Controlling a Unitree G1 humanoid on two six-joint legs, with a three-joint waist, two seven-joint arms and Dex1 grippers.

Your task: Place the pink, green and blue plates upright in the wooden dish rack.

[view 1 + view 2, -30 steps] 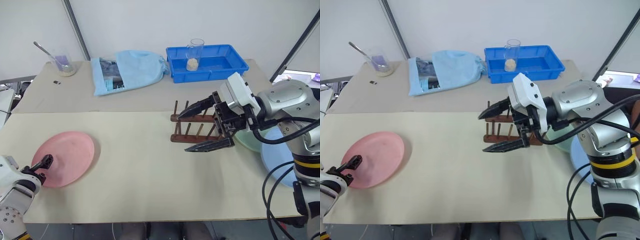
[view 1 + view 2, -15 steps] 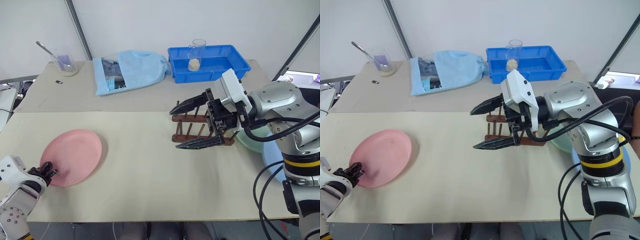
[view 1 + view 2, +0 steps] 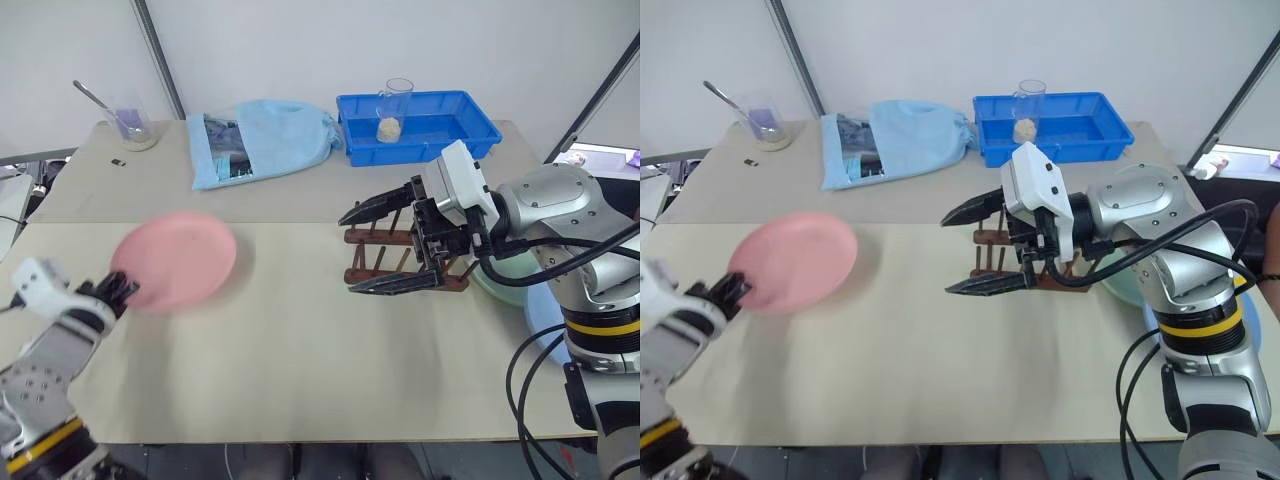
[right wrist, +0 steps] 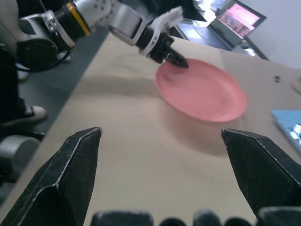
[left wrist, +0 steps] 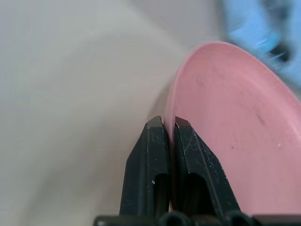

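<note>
The pink plate hangs tilted above the left part of the table, with my left gripper shut on its near rim. In the left wrist view both fingers pinch the plate's edge. My right gripper stands wide open, pointing left, just in front of the wooden dish rack and hiding part of it. Its two fingertips frame the pink plate in the right wrist view. The green plate and the blue plate lie on the table at the right, mostly behind my right arm.
At the back stand a bright blue tray with a glass in it, a light blue cloth bag, and a beaker with a spoon. A laptop lies beyond the table's left end, and a person's shoe is on the floor off its near edge.
My left gripper shut on the pink plate's near rim, then lifted the plate off the table, up and toward the middle. The right gripper stayed open by the rack.
</note>
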